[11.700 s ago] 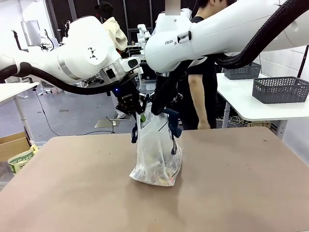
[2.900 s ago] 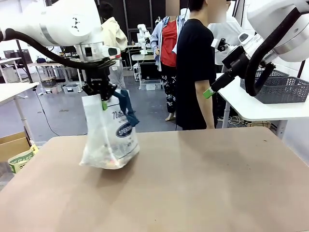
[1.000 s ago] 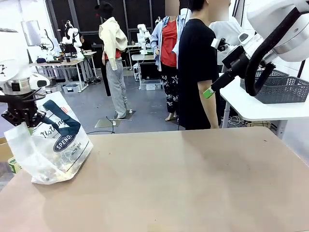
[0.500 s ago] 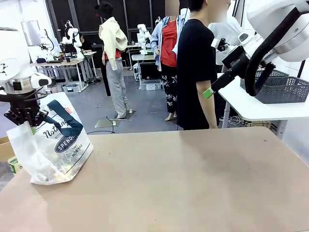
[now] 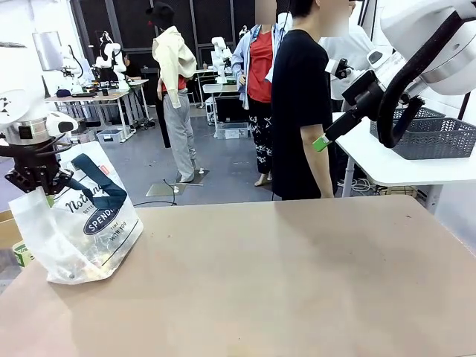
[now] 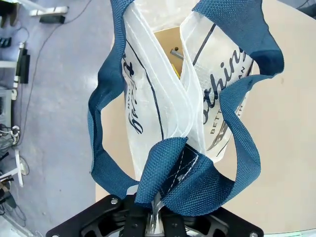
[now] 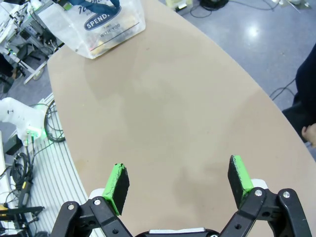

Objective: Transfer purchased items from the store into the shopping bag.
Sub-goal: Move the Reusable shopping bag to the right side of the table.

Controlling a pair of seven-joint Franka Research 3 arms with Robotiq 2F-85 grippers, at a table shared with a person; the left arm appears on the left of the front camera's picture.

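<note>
The shopping bag [image 5: 78, 227], translucent white with navy handles and a "SPEND" oval, hangs from my left gripper [image 5: 36, 181] at the table's far left, its bottom touching the tabletop. In the left wrist view my left gripper [image 6: 154, 223] is shut on the bag's top [image 6: 173, 168], where the navy handles gather. Purchased items show through the bag's mouth: a brown paper packet [image 6: 167, 40] and a thin metal shaft [image 6: 177, 53]. My right gripper [image 5: 324, 140] is raised at the right, open and holding nothing [image 7: 180, 183]. The bag [image 7: 98, 22] lies far from it.
A person in a black shirt [image 5: 299, 97] stands at the far side of the brown table [image 5: 297, 282]. A dark grey slotted basket [image 5: 439, 141] sits on a white side table at the right; I cannot tell whether it is the store.
The bag has been carried by my left gripper from the table's centre to the table's left edge. The right arm has moved away from the bag and risen, its gripper now open.
</note>
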